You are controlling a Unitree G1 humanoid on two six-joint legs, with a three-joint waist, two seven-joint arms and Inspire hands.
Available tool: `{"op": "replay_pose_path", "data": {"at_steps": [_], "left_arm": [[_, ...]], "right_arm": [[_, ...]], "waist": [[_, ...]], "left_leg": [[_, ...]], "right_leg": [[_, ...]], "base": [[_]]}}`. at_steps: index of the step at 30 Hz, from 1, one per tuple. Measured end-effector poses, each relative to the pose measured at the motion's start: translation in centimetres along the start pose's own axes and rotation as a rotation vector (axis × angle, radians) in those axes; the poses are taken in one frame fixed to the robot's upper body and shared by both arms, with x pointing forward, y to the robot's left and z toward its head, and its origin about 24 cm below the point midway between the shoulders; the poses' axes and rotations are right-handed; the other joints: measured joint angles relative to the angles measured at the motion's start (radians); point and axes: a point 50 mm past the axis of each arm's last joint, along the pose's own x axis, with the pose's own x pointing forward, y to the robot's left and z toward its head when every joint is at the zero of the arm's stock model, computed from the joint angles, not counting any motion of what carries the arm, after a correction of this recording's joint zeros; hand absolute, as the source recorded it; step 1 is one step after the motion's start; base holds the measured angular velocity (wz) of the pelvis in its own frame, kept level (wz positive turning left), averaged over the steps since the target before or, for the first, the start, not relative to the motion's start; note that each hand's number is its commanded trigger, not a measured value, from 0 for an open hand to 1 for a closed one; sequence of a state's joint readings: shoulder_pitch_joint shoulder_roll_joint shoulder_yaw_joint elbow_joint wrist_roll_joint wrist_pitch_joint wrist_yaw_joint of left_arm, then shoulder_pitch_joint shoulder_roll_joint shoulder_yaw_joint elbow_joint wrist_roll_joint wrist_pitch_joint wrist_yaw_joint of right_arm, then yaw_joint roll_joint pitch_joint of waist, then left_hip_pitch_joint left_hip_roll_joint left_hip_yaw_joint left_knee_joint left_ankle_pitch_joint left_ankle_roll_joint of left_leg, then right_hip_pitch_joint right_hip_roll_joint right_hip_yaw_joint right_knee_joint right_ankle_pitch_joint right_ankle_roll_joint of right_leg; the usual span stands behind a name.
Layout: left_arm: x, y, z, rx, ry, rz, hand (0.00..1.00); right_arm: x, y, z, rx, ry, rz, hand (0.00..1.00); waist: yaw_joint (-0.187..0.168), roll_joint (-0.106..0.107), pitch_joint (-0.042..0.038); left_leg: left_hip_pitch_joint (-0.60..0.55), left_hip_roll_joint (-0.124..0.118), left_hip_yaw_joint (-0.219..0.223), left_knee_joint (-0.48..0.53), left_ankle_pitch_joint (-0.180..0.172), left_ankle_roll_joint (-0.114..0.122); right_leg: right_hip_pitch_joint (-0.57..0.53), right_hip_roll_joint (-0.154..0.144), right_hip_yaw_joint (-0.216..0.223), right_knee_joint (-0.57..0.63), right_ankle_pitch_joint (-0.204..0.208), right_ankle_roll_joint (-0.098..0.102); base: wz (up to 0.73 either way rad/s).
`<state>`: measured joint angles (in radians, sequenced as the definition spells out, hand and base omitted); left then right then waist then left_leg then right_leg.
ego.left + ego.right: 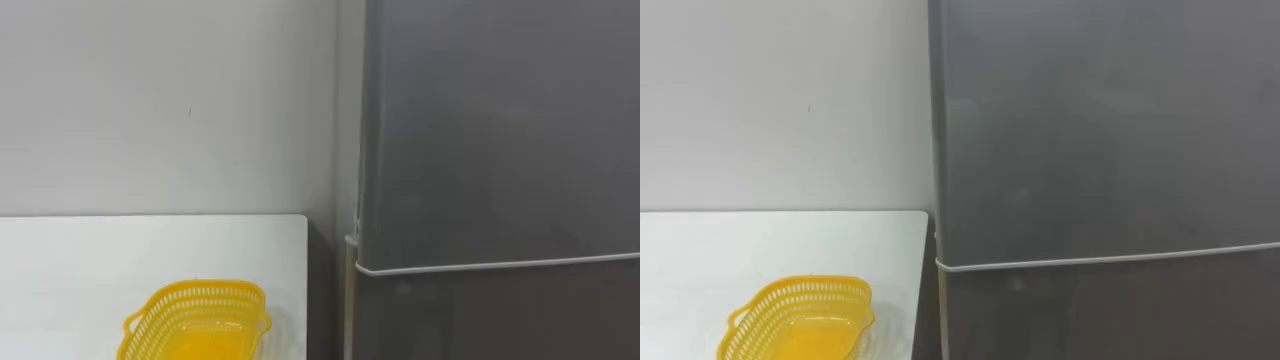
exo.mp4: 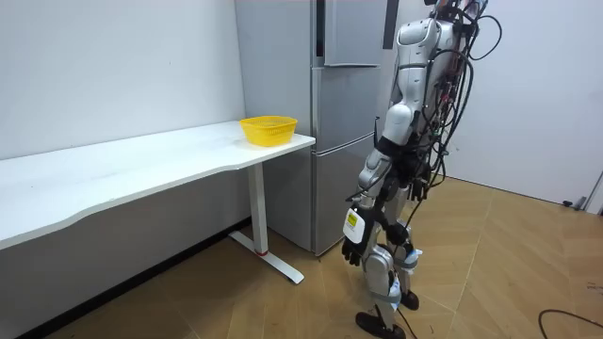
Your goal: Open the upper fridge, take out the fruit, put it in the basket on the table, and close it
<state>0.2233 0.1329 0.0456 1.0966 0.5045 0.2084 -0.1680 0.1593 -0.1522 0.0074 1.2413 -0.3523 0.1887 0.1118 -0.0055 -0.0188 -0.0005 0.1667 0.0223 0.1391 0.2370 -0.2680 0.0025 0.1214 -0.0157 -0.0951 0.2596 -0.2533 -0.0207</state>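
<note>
One tall grey fridge (image 1: pixel 1100 310), smooth and flat-fronted, stands at 3 o'clock, its upper door (image 1: pixel 500 130) shut above a pale seam. One oval yellow plastic lattice basket (image 1: pixel 197 320) sits at 7 o'clock on one white surface (image 1: pixel 100 260). The left hand (image 2: pixel 351 249) hangs by the thigh; whether it is open or closed I cannot tell.

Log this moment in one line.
stance: facing fridge | fridge: doors shut | basket: on table, beside fridge | left hand: down at side | retrieval: not begun
</note>
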Motion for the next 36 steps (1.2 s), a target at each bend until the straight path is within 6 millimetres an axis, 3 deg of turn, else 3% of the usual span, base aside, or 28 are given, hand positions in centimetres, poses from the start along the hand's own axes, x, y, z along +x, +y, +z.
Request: {"op": "replay_pose_path", "data": {"at_steps": [7,12,22,36], "left_arm": [[0.0,0.2,-0.2,-0.015,0.008,0.012,0.00],[0.0,0.0,-0.5,-0.017,0.012,0.011,0.00],[0.0,0.0,-0.6,-0.063,-0.001,0.041,0.00],[0.0,-0.3,-2.9,-0.579,0.042,0.130,0.00]], "right_arm": [[0.0,0.0,0.0,-0.005,0.000,-0.006,0.00],[0.0,-0.1,0.1,0.004,-0.011,-0.038,0.00],[0.0,-0.3,0.6,0.039,-0.030,-0.057,0.00],[0.1,-0.1,-0.1,0.145,-0.013,-0.058,0.00]], "waist": [[-0.008,0.021,-0.0012],[-0.012,0.008,-0.0036],[-0.008,-0.013,0.0005],[0.012,0.000,0.0014]], "left_leg": [[0.005,0.000,0.027,-0.015,-0.011,0.002],[0.014,0.001,0.040,-0.021,-0.011,0.002],[0.022,0.002,0.045,-0.021,-0.010,0.002],[0.026,0.002,0.015,-0.019,-0.010,0.002]], "right_leg": [[-0.022,0.006,0.014,0.018,-0.005,0.003],[-0.019,0.009,0.025,0.015,-0.005,0.003],[-0.013,0.013,0.037,0.008,-0.005,0.004],[0.009,0.013,0.025,-0.020,0.001,0.003]], "base": [[-0.12],[-0.07],[-0.03],[0.01]]}}
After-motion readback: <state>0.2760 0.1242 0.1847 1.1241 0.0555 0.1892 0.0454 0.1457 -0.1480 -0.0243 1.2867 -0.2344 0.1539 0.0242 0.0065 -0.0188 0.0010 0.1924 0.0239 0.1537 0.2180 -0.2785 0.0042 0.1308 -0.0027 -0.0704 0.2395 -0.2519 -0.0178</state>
